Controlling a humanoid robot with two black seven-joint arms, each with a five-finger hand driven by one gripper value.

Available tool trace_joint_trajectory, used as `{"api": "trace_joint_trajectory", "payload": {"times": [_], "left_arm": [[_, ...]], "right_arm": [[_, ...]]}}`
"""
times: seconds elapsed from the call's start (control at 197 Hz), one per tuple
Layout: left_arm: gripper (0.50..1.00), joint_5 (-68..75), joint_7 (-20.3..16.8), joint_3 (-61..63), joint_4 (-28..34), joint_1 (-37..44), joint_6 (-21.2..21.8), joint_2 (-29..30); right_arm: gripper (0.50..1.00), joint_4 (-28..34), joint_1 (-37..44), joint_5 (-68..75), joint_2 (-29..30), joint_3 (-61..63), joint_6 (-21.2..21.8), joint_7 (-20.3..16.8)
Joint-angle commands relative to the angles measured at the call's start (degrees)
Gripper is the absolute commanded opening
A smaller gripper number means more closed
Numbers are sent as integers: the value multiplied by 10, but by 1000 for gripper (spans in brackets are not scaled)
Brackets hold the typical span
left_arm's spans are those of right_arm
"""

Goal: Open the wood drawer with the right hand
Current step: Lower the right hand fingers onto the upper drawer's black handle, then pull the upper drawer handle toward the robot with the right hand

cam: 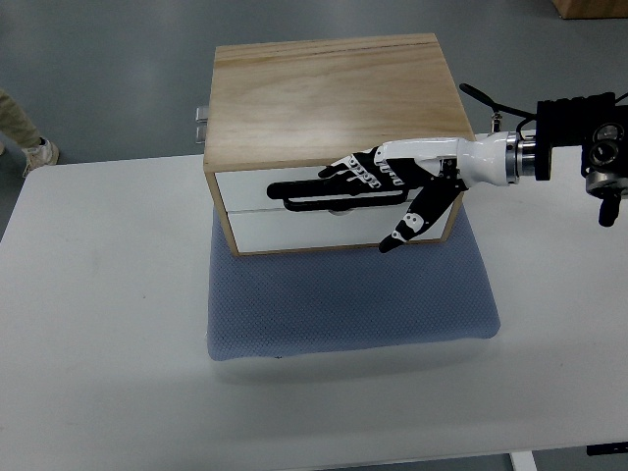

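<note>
Our right hand lies with fingers extended, gripping nothing, across the top drawer of the wood box, which sits on a blue mat mid-table. We judge the drawer light and rigid, its white front slick; the dark handle is our hold.

White table — grey floor beyond.

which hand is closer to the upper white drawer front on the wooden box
Right. The right hand lies across the upper white drawer front of the light wooden drawer box, fingers extended along its black handle. The left hand is not in view.
</note>
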Motion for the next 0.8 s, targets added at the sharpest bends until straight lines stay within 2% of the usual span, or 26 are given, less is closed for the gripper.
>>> {"api": "trace_joint_trajectory", "payload": {"times": [0.0, 0.305, 0.793], "left_arm": [[1000, 0, 0, 0, 0, 0, 0, 0], [1000, 0, 0, 0, 0, 0, 0, 0], [1000, 0, 0, 0, 0, 0, 0, 0]], "right_arm": [[952, -3, -2, -4, -1, -1, -3, 0], [952, -28, -10, -11, 0, 0, -3, 0], [952, -27, -28, -15, 3, -1, -2, 0]]}}
